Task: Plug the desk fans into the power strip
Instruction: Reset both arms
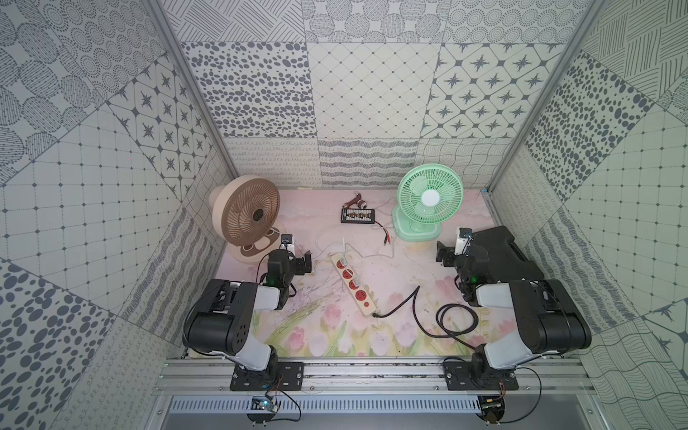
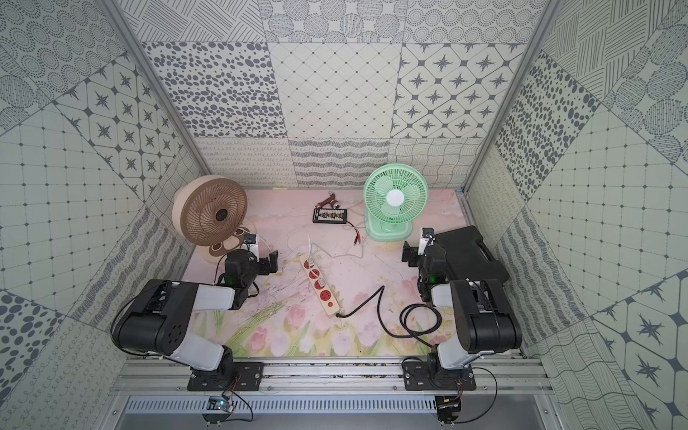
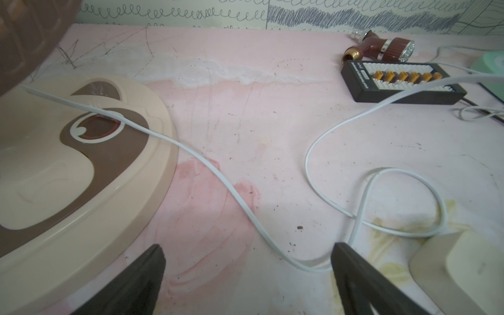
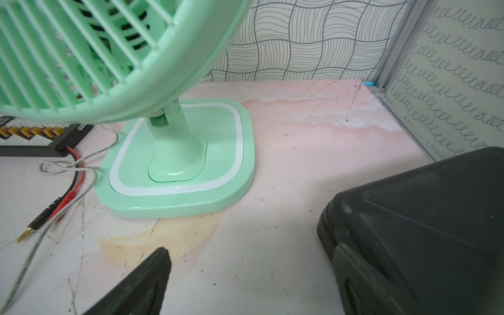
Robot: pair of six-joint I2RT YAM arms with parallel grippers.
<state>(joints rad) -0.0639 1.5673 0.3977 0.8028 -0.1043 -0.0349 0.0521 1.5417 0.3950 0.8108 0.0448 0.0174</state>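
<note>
The power strip (image 1: pixel 353 283) lies mid-table, slanting from 11 to 5 o'clock. The left gripper (image 3: pixel 248 249) at 9 and the right gripper (image 1: pixel 443 255) at 3 are both spread and empty. The beige fan (image 1: pixel 247 216) stands at 10, the green fan (image 1: pixel 428 201) at 1. White cords (image 3: pixel 306 163) loop between them, and a black case (image 1: pixel 499 253) crowds the right gripper.

Back centre: black connector board (image 1: pixel 357 216) lying flat, orange sockets in a row | Just behind it: maroon nozzle-shaped tool (image 1: pixel 353 203) with brass end | Off the board's corner: red and black leads (image 1: pixel 384 240) | Right wall: black plastic case (image 1: pixel 502 249), closed | Surface: pink floral mat (image 1: pixel 394 268), scuffed, yellow-stained
</note>
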